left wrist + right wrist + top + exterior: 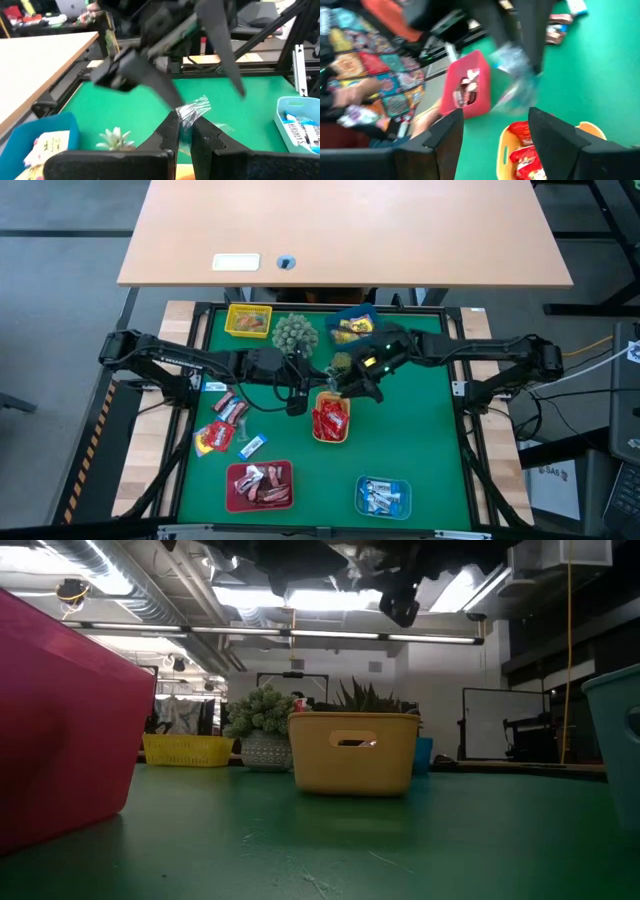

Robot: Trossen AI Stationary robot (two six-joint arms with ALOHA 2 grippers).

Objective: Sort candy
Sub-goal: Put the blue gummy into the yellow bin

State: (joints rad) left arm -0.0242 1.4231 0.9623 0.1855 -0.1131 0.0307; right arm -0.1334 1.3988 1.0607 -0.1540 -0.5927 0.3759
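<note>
Right now both grippers meet above the middle of the green mat (pixel 420 450), just off the 11 o'clock corner of the orange tray (pixel 331 421) that holds red-wrapped candy (pixel 330 416). The left gripper (pixel 184 131) is pressed together on a clear-wrapped sweet (pixel 194 111), pinching it by one twisted end so the rest sticks out past the fingertips. The right gripper (pixel 495 132) stands spread wide, its two fingers apart with nothing between them, and the same sweet shows as a pale blur just ahead of it in its wrist view.

This looks like a hand-over between the arms, or a release just made by the right one; which, I cannot tell.

Loose candy (pixel 222 425) lies at about 9 o'clock from the orange tray, well apart from it. Sorted sweets sit in the red tray (pixel 259 485) at 7 o'clock, the light blue tray (pixel 384 496) at 5 o'clock, the yellow tray (pixel 249 320) at 11 o'clock and the blue tray (pixel 352 325) at 12 o'clock.

Next, the pinched sweet needs carrying to the tray matching its wrapper, and the right arm must draw clear first so the two do not collide.
</note>
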